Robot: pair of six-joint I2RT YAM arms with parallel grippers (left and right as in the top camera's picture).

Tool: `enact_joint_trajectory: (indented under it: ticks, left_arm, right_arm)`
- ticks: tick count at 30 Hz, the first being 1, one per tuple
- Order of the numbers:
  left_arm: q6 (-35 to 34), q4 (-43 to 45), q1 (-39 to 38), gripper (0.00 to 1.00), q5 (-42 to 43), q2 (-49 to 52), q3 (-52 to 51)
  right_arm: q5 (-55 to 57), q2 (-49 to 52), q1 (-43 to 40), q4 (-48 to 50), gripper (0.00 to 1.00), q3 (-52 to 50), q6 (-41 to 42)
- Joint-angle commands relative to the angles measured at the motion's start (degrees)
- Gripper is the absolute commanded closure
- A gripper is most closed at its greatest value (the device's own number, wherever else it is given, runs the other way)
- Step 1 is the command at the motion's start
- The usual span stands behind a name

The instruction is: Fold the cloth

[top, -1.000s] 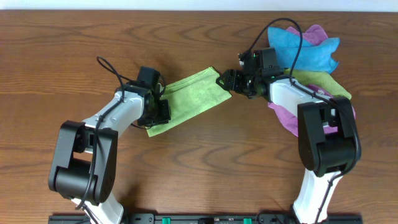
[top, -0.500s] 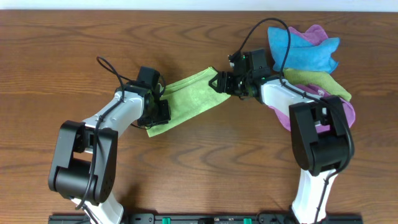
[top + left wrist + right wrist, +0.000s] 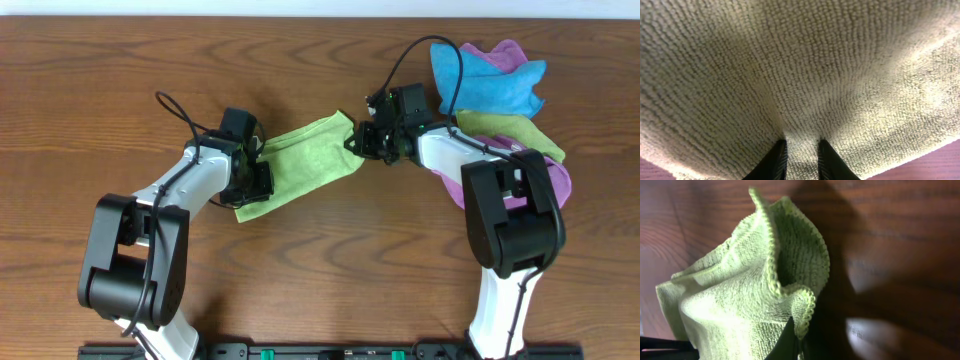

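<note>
Since a second ago, the right gripper has slid a little toward the left of the overhead view and its jaws have come together on the upper right corner of the bright lime-green ribbed microfibre cloth. The left arm has not shifted.

The cloth lies on the dark brown wooden table, between the two arms, as a long narrow band. Its long axis runs on a diagonal, from the lower left end at the left gripper up to the right end at the right gripper.

In the right wrist view the pinched corner of the cloth stands up in a crumpled cone with its stitched hem curling over, and a dark fingertip shows at its base.

In the left wrist view the weave fills nearly the whole picture, and the two dark fingers are still part open over the fabric.

Behind the right arm, at the far right of the table, sits a loose heap of other cloths: a sky-blue one, a purple one and a duller olive-green one. It lies apart from the lime cloth.
</note>
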Motion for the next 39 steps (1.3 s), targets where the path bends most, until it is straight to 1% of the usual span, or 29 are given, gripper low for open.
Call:
enact_joint_trajectory:
  ticks: [1, 6, 10, 16, 19, 21, 28, 36, 39]
  left_arm:
    - [1.0, -1.1, -0.3, 0.79, 1.2, 0.3, -1.2]
    - [1.0, 0.9, -0.3, 0.79, 0.2, -4.5, -1.2]
    - [1.0, 1.8, -0.3, 0.79, -5.4, -7.5, -1.2]
    - [1.0, 2.0, -0.3, 0.79, -10.1, -7.8, -1.3]
    - [1.0, 3.6, -0.3, 0.79, -11.1, -7.1, -1.3]
    - [1.0, 4.3, -0.3, 0.82, -11.1, -6.8, -1.3]
    - [1.0, 5.2, -0.4, 0.85, -11.3, -4.4, -1.4]
    - [-0.6, 6.2, -1.0, 0.85, -10.4, 0.6, -1.4]
    - [-0.8, 7.1, -1.5, 0.89, -9.5, 2.7, -1.4]
  right_arm:
    - [2.9, -3.1, 0.7, -3.6, 0.99, 1.4, -1.5]
    - [5.7, -6.1, 0.7, -8.7, 0.99, 1.6, -3.7]
    - [5.8, -7.0, 0.7, -11.3, 0.99, 1.6, -3.7]
    - [5.8, -7.5, 0.7, -13.9, 0.99, 1.6, -3.7]
    - [5.8, -8.6, 0.8, -14.4, 0.99, 1.6, -3.8]
    - [5.9, -9.9, 0.7, -14.5, 0.99, 1.6, -4.4]
    - [6.5, -13.2, 0.8, -15.3, 0.99, 1.6, -5.2]
    - [6.4, -13.3, 1.0, -16.0, 0.99, 1.6, -5.4]
    - [6.4, -13.3, 1.2, -16.0, 0.99, 1.6, -5.4]
